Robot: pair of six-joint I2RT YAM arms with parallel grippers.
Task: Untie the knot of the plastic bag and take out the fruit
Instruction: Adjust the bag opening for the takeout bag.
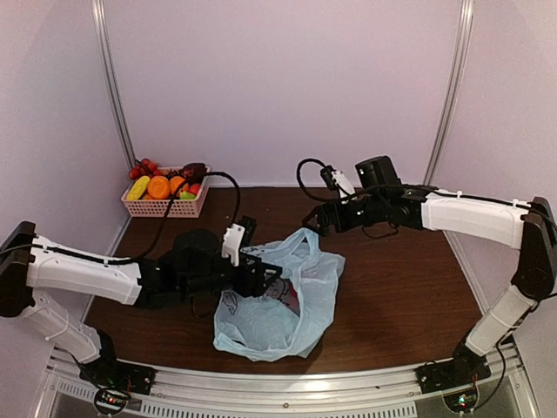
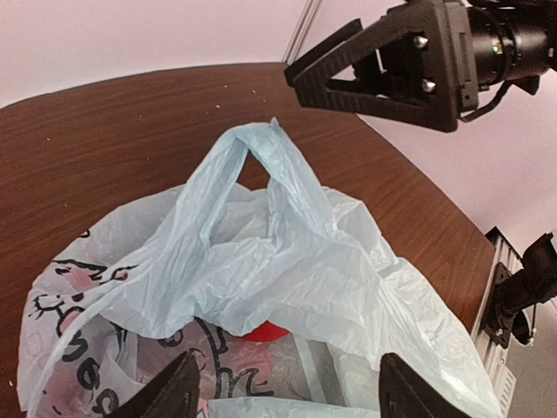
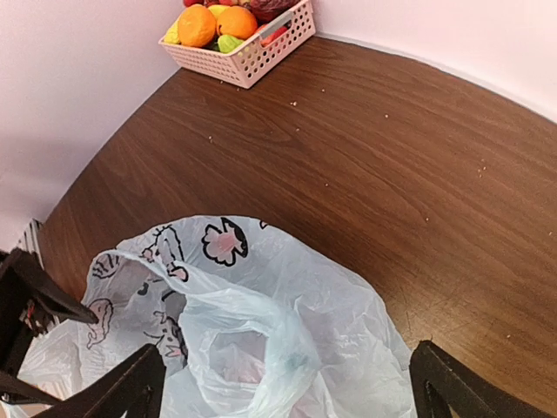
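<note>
The light blue plastic bag [image 1: 278, 305] lies crumpled in the middle of the table, cartoon print up. One handle loop [image 2: 261, 148] stands upright and free; the knot is not visible in any view. A red fruit [image 2: 264, 332] peeks out under a fold inside the bag's mouth. My left gripper [image 2: 287, 399] is open at the bag's near side, its fingertips [image 2: 170, 392] straddling the mouth with nothing clamped. My right gripper [image 3: 291, 402] hangs open above the far handle loop [image 3: 261, 340], apart from the plastic. In the top view it [image 1: 318, 218] hovers just behind the bag.
A pink lattice basket [image 1: 165, 207] with orange, yellow, green and red fruit stands at the back left corner, also in the right wrist view [image 3: 261, 54]. A black cable runs from my left gripper back along the left arm. Walls close in the table on three sides.
</note>
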